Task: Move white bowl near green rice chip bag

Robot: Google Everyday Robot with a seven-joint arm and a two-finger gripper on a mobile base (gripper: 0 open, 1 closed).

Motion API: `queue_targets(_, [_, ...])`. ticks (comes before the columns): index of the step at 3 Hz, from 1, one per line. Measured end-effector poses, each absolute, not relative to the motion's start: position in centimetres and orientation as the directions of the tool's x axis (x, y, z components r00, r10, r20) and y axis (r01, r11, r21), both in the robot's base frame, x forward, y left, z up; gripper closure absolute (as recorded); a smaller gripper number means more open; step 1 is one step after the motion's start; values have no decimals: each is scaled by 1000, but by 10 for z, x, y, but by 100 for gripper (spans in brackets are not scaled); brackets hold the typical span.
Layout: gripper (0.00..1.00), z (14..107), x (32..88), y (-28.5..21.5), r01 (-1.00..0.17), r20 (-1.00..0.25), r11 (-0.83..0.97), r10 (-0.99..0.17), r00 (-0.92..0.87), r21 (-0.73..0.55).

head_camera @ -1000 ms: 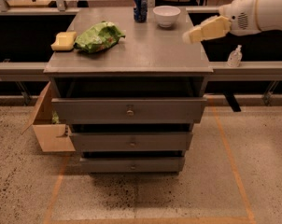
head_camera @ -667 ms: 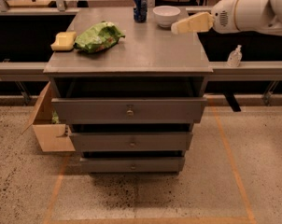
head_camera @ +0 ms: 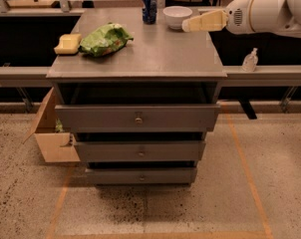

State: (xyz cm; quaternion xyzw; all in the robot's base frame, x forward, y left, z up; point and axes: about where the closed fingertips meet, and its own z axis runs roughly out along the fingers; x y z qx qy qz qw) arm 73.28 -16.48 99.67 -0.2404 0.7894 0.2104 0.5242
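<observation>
Here, in the camera view, a gray counter [head_camera: 155, 54] is standing in the middle, and three drawers [head_camera: 138, 117] are showing on its front.

The white bowl [head_camera: 176, 15] is sitting by the back edge of the counter, toward the back right corner. A blue soda can [head_camera: 149, 6] is standing just beside the bowl, also by the back edge.

The green rice chip bag [head_camera: 104, 39] is lying near the left edge, well apart from the bowl. A yellow sponge [head_camera: 67, 44] is lying right beside the bag, at the left edge.

The robot's white arm [head_camera: 265, 11] is reaching in from the right, above the back right corner. Its tan claw [head_camera: 187, 26] is pointing at the bowl. I cannot tell if the claw is wide or narrow, or if it is touching the bowl.

A cardboard box [head_camera: 53, 143] is sitting on the floor by the counter's left side. A small clear bottle [head_camera: 249, 61] is standing on a ledge past the right edge.
</observation>
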Motion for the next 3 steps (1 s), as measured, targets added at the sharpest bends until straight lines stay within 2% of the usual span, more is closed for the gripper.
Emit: queue_targets(3, [0,984,773,-178,-448,-965,894,-135,-225,-21])
